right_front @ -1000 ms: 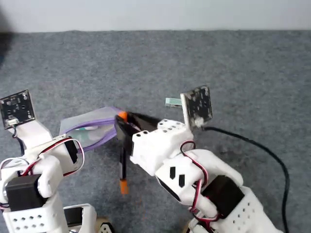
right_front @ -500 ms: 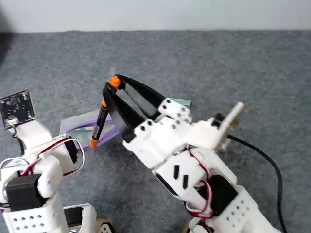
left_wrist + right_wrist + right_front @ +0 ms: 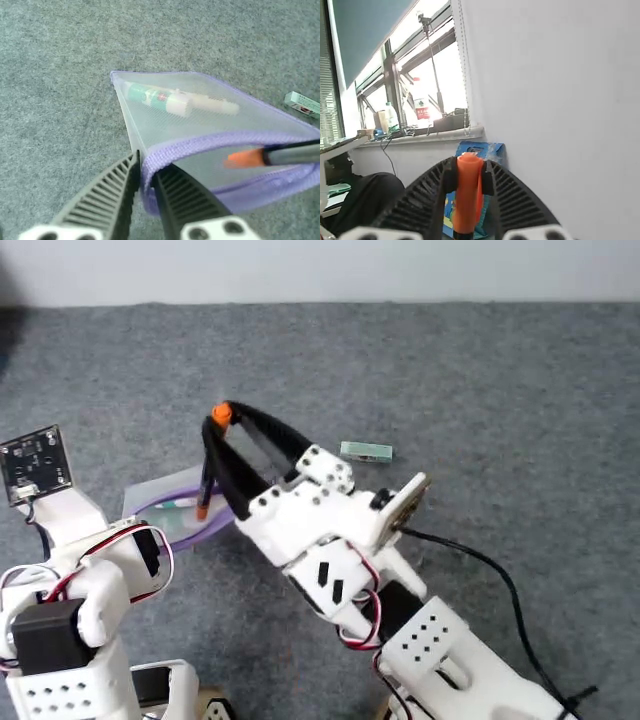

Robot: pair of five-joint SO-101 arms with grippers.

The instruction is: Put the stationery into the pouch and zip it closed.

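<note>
A clear pouch (image 3: pixel 180 505) with a purple zipper edge lies on the grey carpet, a green-and-white glue stick (image 3: pixel 165 98) inside it. My left gripper (image 3: pixel 145 192) is shut on the pouch's (image 3: pixel 200 125) purple rim at one corner. My right gripper (image 3: pixel 218 425) is shut on the orange top of a black pen (image 3: pixel 208 475), which hangs nearly upright. The pen's orange tip (image 3: pixel 245 158) sits at the pouch's opening. In the right wrist view the orange cap (image 3: pixel 468 192) is clamped between the fingers. A small green eraser (image 3: pixel 365 451) lies on the carpet to the right.
The right arm's black cable (image 3: pixel 500 585) trails over the carpet at the right. A pale wall (image 3: pixel 320 270) borders the carpet at the back.
My right gripper raised the held pen a little and shifted it slightly until its tip reached the pouch's mouth. The left gripper stayed on the pouch rim.
</note>
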